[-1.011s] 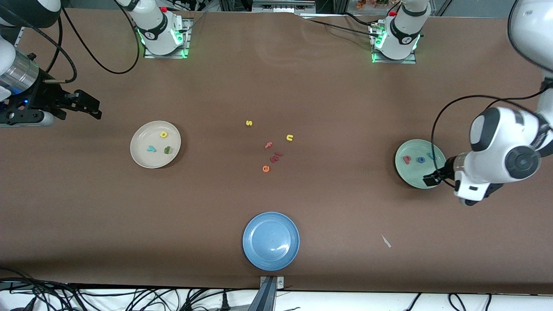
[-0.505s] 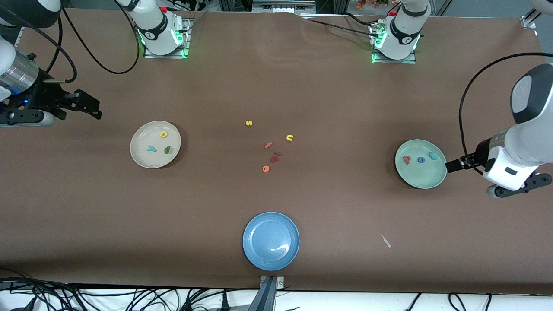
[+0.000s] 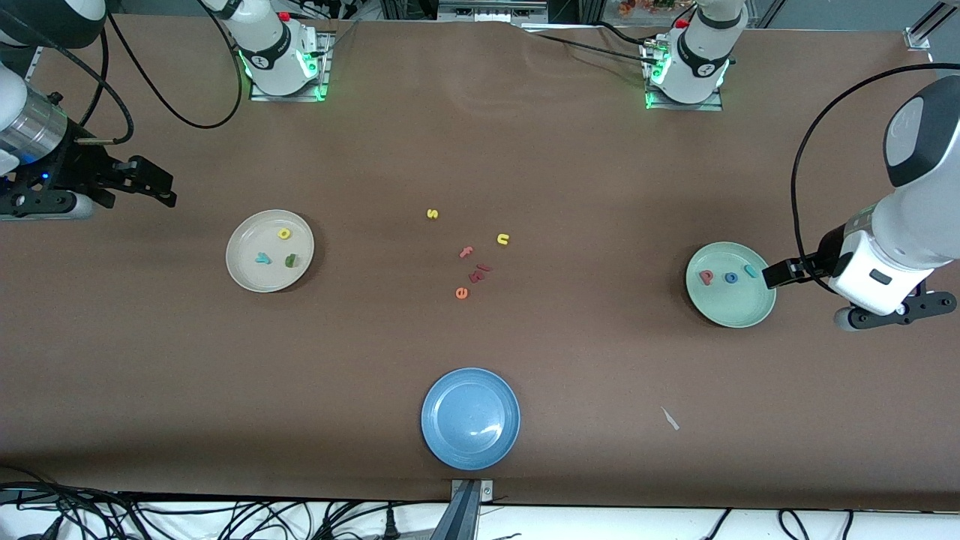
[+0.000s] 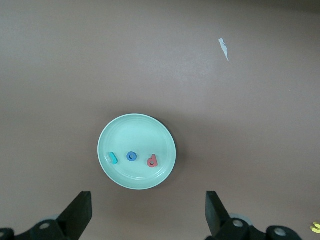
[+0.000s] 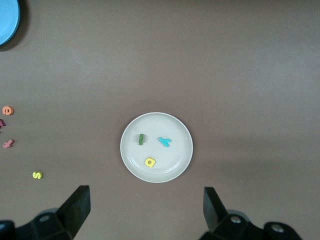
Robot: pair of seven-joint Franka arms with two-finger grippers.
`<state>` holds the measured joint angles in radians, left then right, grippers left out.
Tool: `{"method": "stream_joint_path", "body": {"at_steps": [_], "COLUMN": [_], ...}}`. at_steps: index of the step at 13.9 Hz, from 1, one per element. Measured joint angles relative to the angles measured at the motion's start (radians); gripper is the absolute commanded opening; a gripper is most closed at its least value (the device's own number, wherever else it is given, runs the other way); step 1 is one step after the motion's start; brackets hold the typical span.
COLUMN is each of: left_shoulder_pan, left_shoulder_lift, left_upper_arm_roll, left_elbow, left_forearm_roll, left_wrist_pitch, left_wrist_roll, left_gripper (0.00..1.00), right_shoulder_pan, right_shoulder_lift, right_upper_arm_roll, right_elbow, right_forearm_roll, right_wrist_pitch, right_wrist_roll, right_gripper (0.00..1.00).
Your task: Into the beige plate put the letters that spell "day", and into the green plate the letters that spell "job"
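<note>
The beige plate (image 3: 259, 277) (image 5: 176, 159) holds the yellow d (image 3: 283, 233) (image 5: 150, 162), the green a (image 3: 289, 260) (image 5: 141, 139) and the teal y (image 3: 262, 259) (image 5: 164, 141). In the green plate (image 3: 731, 311) (image 4: 135, 129) lie the teal j (image 3: 751, 271) (image 4: 112, 158), the blue o (image 3: 730, 277) (image 4: 131, 156) and the pinkish-red b (image 3: 706, 277) (image 4: 152, 161). My left gripper (image 3: 778, 273) (image 4: 148, 220) hangs open and empty over the green plate's rim. My right gripper (image 3: 159, 186) (image 5: 147, 210) waits open and empty over the table at the right arm's end, apart from the beige plate.
A blue plate (image 3: 470, 418) (image 5: 6, 22) sits near the front edge. Loose letters lie mid-table: yellow s (image 3: 432, 214) (image 5: 37, 175), yellow n (image 3: 502, 239), pink f (image 3: 466, 252), orange e (image 3: 461, 293), dark red pieces (image 3: 478, 274). A white scrap (image 3: 670, 418) (image 4: 224, 48) lies nearer the camera than the green plate.
The left arm has swung off the green plate's near edge toward its own end of the table, then eased back to the rim. The right arm has not moved.
</note>
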<state>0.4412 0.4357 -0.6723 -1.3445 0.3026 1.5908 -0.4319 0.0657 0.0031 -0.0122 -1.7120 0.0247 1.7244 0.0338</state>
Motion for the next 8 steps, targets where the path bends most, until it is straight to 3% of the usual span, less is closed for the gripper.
{"method": "stream_joint_path", "body": {"at_steps": [5, 6, 8], "left_shoulder_pan": [-0.012, -0.052, -0.22], "left_shoulder_lift": [0.0, -0.003, -0.032], "left_upper_arm_roll": [0.011, 0.049, 0.246], "left_elbow": [0.0, 0.001, 0.01], "left_forearm_roll": [-0.018, -0.034, -0.11], "left_wrist_pitch": [-0.001, -0.001, -0.003], "left_wrist_roll": [0.012, 0.013, 0.014], "left_gripper": [1.0, 1.0, 1.0], "right_shoulder_pan": [0.0, 0.0, 0.0], "right_shoulder_lift": [0.0, 0.0, 0.0], "right_upper_arm_roll": [0.0, 0.0, 0.0], "right_elbow": [0.0, 0.0, 0.0], "right_forearm_roll": [0.0, 0.0, 0.0], "right_wrist_pitch": [0.0, 0.0, 0.0], "right_wrist_roll": [0.0, 0.0, 0.0], "right_gripper": [1.0, 1.0, 1.0]}}
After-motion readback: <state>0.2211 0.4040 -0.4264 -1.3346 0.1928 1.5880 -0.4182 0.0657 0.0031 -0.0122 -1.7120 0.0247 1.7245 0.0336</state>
